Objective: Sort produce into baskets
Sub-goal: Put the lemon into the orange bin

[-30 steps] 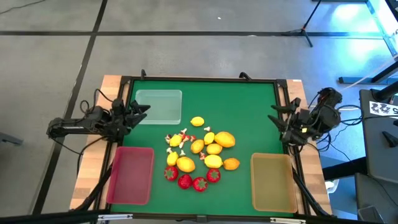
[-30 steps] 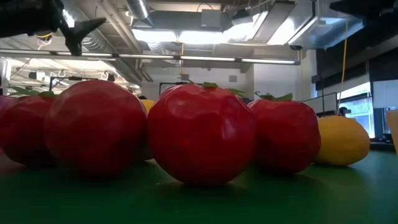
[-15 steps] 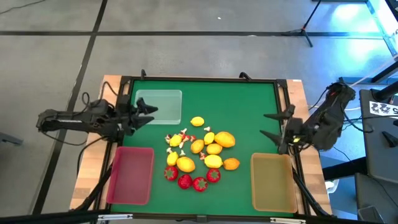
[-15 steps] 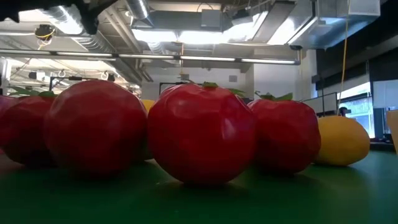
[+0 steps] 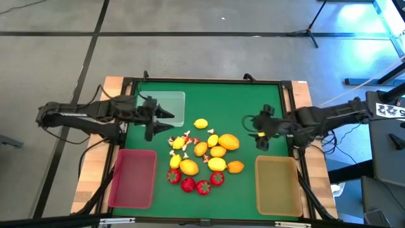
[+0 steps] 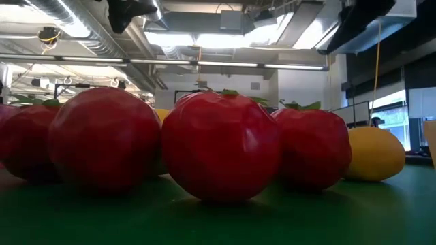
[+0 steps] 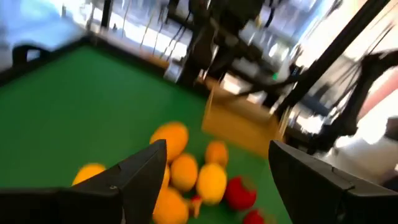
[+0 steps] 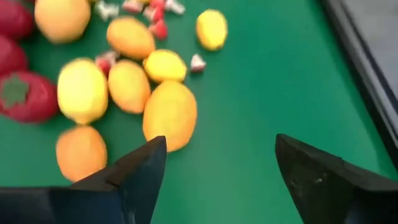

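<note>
Both my arms reach toward the fruit pile (image 5: pixel 204 155), nothing sorted yet.
My left gripper (image 5: pixel 166 120) and right gripper (image 5: pixel 252 128) flank the pile, fingers spread wide and empty, ready to pick.

I see a green table (image 5: pixel 253 101) surface. Around the yellow lemons (image 5: pixel 217 152) at its centre: red strawberries (image 5: pixel 202 187) with green tops, several orange fruits (image 5: pixel 235 166), white-and-red bits (image 5: pixel 185 140). Baskets: clear (image 5: pixel 166 101), red-pink (image 5: pixel 133 178), tan (image 5: pixel 277 185).
</note>
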`<state>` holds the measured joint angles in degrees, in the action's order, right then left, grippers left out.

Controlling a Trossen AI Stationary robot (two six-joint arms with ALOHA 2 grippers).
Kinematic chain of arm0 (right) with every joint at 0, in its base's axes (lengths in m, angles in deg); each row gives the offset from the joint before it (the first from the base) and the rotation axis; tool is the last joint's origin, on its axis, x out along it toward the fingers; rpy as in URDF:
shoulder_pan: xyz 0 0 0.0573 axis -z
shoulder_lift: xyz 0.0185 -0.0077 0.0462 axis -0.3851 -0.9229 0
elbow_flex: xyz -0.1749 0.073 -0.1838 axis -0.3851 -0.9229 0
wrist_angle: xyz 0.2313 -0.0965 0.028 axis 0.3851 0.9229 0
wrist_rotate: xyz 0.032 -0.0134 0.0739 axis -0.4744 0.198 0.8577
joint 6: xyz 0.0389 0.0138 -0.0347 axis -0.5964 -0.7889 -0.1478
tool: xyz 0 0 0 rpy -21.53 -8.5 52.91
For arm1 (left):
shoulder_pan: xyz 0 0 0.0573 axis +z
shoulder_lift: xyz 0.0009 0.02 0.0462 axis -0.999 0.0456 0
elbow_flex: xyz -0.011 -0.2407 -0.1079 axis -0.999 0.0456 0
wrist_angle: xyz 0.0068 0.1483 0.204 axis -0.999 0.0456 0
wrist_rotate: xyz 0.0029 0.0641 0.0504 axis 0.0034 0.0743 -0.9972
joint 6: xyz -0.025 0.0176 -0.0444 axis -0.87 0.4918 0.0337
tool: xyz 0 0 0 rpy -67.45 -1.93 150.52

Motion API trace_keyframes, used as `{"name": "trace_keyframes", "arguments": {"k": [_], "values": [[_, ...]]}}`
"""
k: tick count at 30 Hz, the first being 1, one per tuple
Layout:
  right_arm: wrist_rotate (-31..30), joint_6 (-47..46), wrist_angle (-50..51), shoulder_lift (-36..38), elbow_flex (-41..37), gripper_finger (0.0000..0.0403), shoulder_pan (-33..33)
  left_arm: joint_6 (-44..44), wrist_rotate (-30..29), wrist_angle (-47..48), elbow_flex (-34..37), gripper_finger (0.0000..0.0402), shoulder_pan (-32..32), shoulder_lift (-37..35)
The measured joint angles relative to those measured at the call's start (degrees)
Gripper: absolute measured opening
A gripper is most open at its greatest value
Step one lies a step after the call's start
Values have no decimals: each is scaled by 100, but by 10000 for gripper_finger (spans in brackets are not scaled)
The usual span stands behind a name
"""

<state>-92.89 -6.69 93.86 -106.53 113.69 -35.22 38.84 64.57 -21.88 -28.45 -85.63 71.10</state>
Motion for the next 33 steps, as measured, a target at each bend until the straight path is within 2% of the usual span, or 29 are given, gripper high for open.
{"name": "trace_keyframes", "arguments": {"k": [4, 11, 23, 33], "values": [[684, 975, -97, -356, 0, 299, 568, 78, 22, 650, -214, 279, 0, 285], [906, 1103, -231, -892, 0, 295, 1047, -30, 22, 832, -190, 279, 0, 518], [971, 1271, -1013, -1839, 0, 320, 1035, 95, 22, 866, -186, 279, -4, 700], [1039, 1108, -1001, -1921, 17, 340, 1035, 467, -6, 1077, -181, 279, -33, 777]]}}
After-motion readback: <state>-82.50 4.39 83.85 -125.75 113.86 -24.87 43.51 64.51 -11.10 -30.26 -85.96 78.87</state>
